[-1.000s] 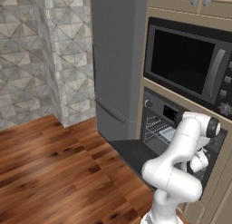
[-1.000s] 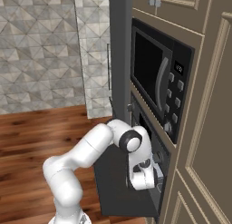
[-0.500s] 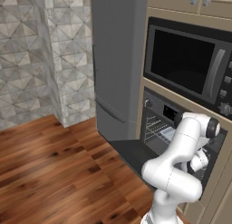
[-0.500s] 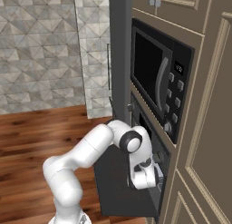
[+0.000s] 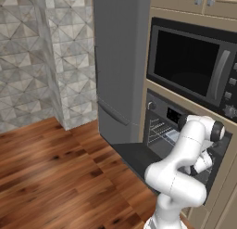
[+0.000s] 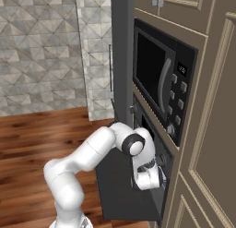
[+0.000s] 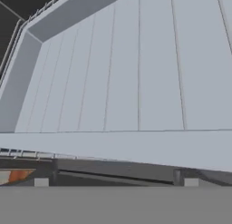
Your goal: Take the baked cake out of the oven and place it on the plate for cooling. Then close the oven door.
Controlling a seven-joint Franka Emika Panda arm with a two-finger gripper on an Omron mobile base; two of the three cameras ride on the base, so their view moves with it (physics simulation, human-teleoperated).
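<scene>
Claw (image 7: 116, 182) jaws stand wide apart at the bottom of my hand view. I see the pale grey tray (image 7: 136, 82) just beyond, filling the frame's middle inside the oven (image 5: 171, 126).

The light is even and soft in both base views, with no clear source and only faint shadows on the wooden floor (image 5: 55, 177). The inside of the oven (image 5: 169, 130) stays dark. The microwave (image 6: 156, 79) glass is black without glare. The hand view looks soft and slightly blurred, with a flat pale grey tray (image 7: 136, 73).
</scene>
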